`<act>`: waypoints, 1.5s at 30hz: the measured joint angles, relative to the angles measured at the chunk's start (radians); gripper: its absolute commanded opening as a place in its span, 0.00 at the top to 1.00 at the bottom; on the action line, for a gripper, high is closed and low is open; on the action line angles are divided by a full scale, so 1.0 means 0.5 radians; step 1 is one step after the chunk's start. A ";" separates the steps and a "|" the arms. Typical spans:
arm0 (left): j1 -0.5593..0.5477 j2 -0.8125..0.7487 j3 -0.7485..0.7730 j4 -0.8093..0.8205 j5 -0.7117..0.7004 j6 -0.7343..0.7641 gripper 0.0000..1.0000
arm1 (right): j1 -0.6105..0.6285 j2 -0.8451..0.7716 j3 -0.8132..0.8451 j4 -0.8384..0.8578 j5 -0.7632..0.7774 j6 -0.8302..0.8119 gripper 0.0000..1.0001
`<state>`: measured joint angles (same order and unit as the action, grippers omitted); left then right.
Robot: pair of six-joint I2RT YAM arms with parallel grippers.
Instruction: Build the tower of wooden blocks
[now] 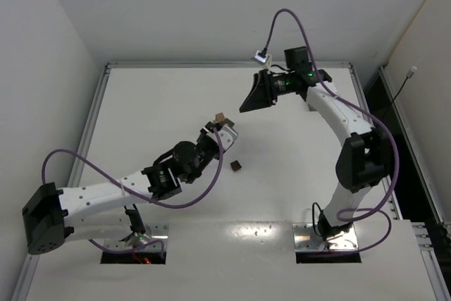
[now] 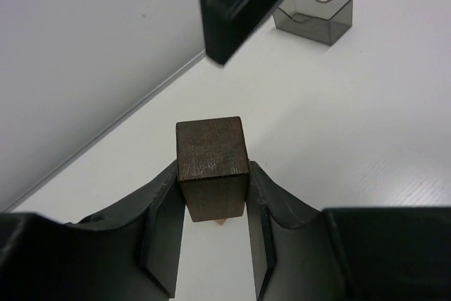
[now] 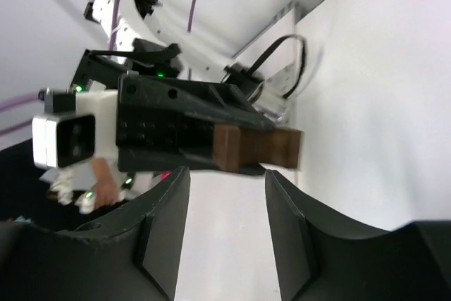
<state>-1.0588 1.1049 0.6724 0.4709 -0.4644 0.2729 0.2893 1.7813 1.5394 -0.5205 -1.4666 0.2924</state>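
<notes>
My left gripper (image 1: 219, 125) is shut on a dark brown wooden block (image 2: 211, 167) and holds it upright near the table's middle. The block also shows in the top view (image 1: 221, 116) and in the right wrist view (image 3: 257, 147). A sliver of light tan wood (image 2: 223, 221) peeks out under it; I cannot tell whether they touch. No wood block tower shows apart from this. A small dark block (image 1: 236, 166) lies loose on the table, to the near right of the left gripper. My right gripper (image 1: 255, 94) is open and empty, raised beyond the held block and facing it (image 3: 225, 177).
A clear grey plastic bin (image 2: 313, 15) stands on the far side of the white table (image 1: 296, 188), behind the right gripper. A metal rail (image 1: 95, 118) runs along the table's edges. White walls rise close at the left and back.
</notes>
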 measured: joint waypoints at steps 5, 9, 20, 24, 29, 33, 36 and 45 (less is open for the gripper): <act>0.002 -0.079 0.273 -0.522 0.080 -0.283 1.00 | -0.281 -0.137 0.001 0.082 0.187 0.000 0.56; 0.003 -0.031 0.528 -0.900 0.291 -0.536 1.00 | -0.444 -0.214 0.128 -0.104 0.729 -0.270 0.56; 0.034 0.887 1.250 -1.738 0.938 -1.034 1.00 | -0.377 -0.806 -0.076 -0.258 2.356 -0.924 0.55; 0.151 1.243 1.478 -1.919 1.061 -1.178 1.00 | -0.398 -1.112 -0.343 -0.164 2.632 -1.027 0.45; 0.306 1.569 1.758 -2.035 1.095 -1.346 1.00 | -0.406 -1.346 -0.484 -0.101 2.824 -1.060 0.36; 0.396 1.777 1.942 -2.040 1.096 -1.480 1.00 | -0.406 -1.408 -0.484 -0.114 2.902 -1.042 0.36; 0.431 1.875 1.988 -2.045 1.082 -1.585 1.00 | -0.406 -1.420 -0.484 -0.146 2.947 -1.017 0.34; 0.439 2.104 2.163 -2.106 0.836 -1.875 1.00 | -0.406 -1.542 -0.533 -0.246 2.980 -0.966 0.32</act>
<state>-0.8394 2.1571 1.7538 -0.5819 -0.0463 -0.6643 0.0864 1.0103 1.2732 -0.6434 0.0235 -0.1905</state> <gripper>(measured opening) 0.318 0.678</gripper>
